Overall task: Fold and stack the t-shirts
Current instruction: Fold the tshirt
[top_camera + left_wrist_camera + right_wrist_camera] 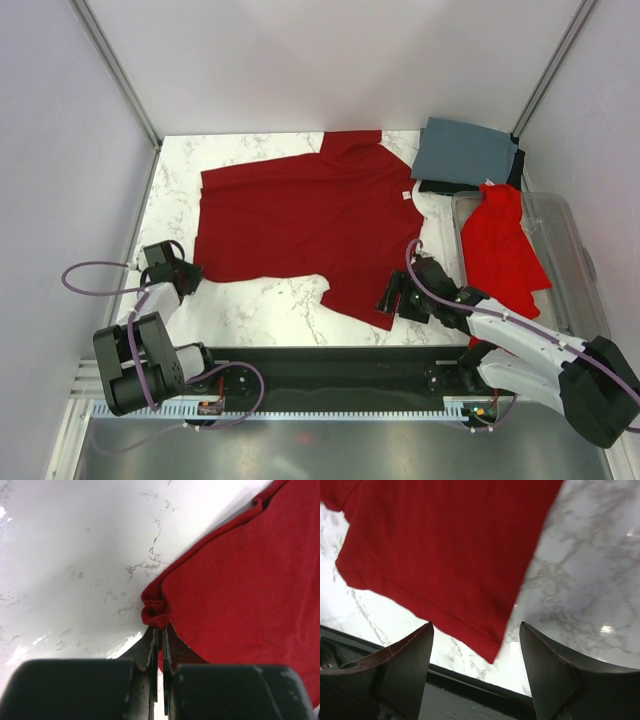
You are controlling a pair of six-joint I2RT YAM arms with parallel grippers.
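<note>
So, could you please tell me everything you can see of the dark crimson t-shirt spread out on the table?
The dark crimson t-shirt is plain, soft-looking knit cloth with stitched hems and a small white tag near its far right edge. It lies spread nearly flat, only lightly wrinkled, across the middle of the marble table. The left gripper is shut on its bunched near left corner. The right gripper is open astride the near right corner, with nothing clamped.
</note>
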